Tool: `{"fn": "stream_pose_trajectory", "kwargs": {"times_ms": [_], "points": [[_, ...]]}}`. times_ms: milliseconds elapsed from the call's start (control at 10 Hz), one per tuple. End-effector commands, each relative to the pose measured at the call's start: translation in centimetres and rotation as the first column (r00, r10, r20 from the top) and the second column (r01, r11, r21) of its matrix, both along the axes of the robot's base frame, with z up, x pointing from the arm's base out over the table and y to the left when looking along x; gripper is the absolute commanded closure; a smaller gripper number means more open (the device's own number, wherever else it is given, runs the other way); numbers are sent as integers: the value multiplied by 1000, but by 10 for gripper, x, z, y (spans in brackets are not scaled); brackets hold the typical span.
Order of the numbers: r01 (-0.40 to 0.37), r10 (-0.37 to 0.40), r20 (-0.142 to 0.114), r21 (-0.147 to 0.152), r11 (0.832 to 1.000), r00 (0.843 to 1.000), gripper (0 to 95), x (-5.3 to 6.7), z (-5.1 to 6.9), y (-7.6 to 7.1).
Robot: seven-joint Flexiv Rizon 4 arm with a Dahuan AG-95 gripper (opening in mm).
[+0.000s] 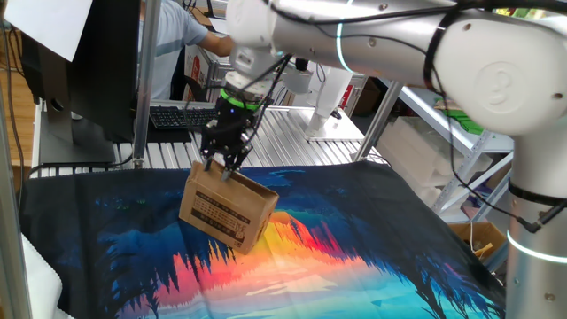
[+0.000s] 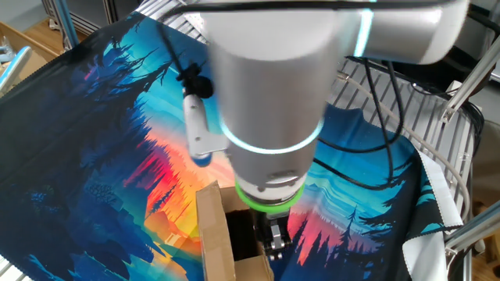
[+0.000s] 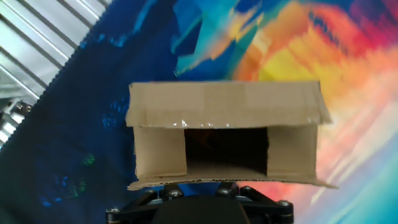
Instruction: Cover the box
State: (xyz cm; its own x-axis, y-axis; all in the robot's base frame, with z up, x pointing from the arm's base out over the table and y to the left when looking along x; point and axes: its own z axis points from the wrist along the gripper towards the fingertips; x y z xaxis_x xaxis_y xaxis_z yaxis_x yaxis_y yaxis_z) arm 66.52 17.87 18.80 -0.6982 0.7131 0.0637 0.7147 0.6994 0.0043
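Your gripper [image 1: 222,165] sits at the front top edge of the box [image 1: 225,211], on the near flap [image 3: 227,181] as the hand view shows it. I cannot tell whether the fingers are pinching that flap or merely touching it. Judgement: sweep the flap backward over the opening in a low arc, and keep the box from sliding on the printed cloth [image 1: 354,257].

The box stands mid-cloth, brown corrugated, black print on its long side. Its top is open, its interior dark, and the far flap [image 3: 227,102] is raised.
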Motion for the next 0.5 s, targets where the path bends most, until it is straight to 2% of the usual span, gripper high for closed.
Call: {"fn": "stream_pose_trajectory", "kwargs": {"times_ms": [100, 500], "points": [[15, -13, 34, -62, 998, 999, 570, 12, -8, -9], [24, -19, 63, -82, 996, 998, 570, 20, -23, -5]]}}
